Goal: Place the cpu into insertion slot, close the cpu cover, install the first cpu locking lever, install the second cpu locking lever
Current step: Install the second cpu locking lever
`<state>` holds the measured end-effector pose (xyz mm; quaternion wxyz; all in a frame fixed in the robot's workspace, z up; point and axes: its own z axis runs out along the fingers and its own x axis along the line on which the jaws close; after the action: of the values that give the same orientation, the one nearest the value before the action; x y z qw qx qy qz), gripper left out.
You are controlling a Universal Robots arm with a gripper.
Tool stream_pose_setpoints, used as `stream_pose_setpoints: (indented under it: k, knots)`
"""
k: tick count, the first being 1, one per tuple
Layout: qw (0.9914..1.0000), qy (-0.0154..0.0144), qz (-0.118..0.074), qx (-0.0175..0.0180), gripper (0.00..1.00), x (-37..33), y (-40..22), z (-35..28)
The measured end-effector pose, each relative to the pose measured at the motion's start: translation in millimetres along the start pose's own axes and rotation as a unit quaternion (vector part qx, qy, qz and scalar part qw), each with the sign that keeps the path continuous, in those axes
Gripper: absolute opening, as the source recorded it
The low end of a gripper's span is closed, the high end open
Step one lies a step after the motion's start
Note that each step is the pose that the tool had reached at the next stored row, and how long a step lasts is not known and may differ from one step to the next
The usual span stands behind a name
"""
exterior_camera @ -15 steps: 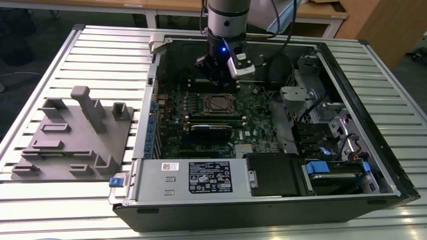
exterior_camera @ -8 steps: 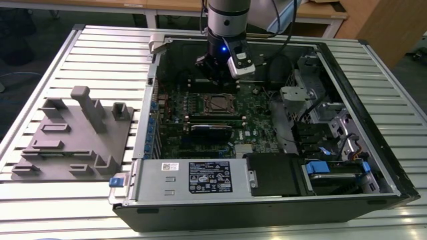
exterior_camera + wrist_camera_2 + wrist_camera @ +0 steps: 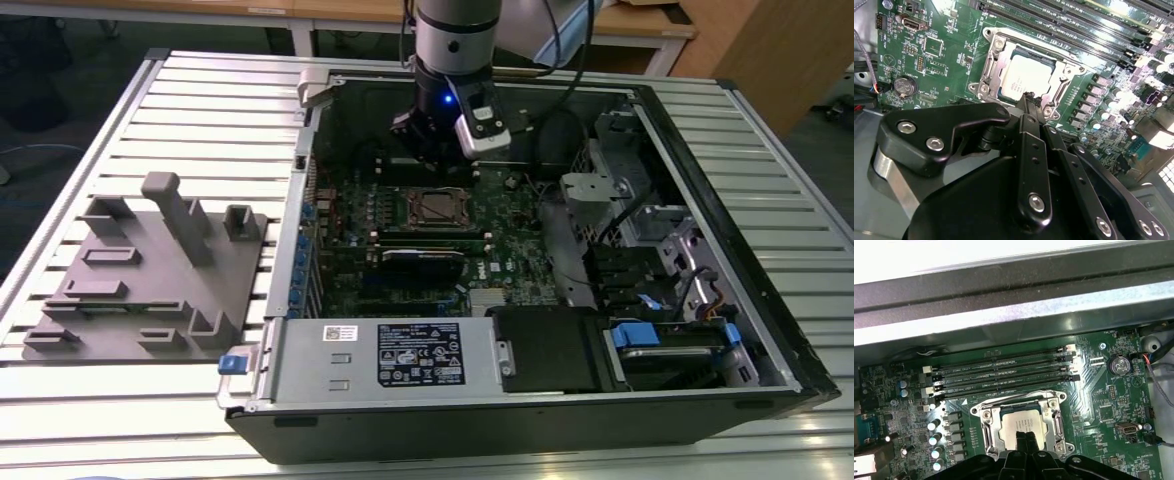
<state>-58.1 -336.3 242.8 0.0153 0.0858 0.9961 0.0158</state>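
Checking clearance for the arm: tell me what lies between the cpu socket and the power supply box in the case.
In the exterior view, a black expansion card stands on the green motherboard between insertion slot and power supply box.

Cpu (image 3: 1016,426), pale silver top, sits flat in the insertion slot (image 3: 1004,92); cpu cover (image 3: 987,427), silver frame, lies closed around it.

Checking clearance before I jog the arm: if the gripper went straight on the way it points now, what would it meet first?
Most likely the cpu lying in the insertion slot, framed by the cpu cover. In both wrist views the gripper points at the chip's near edge; the remaining gap is hard to judge.
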Motion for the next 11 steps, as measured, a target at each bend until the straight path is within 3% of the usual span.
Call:
stream_pose_setpoints:
  k: [4,11]
  knots:
    - [1.0,0.0,0.0,0.0,0.11,-0.7,-4.0,-0.1]
    - [1.0,0.0,0.0,-0.0001,0.11,-0.7,-3.9,-1.3]
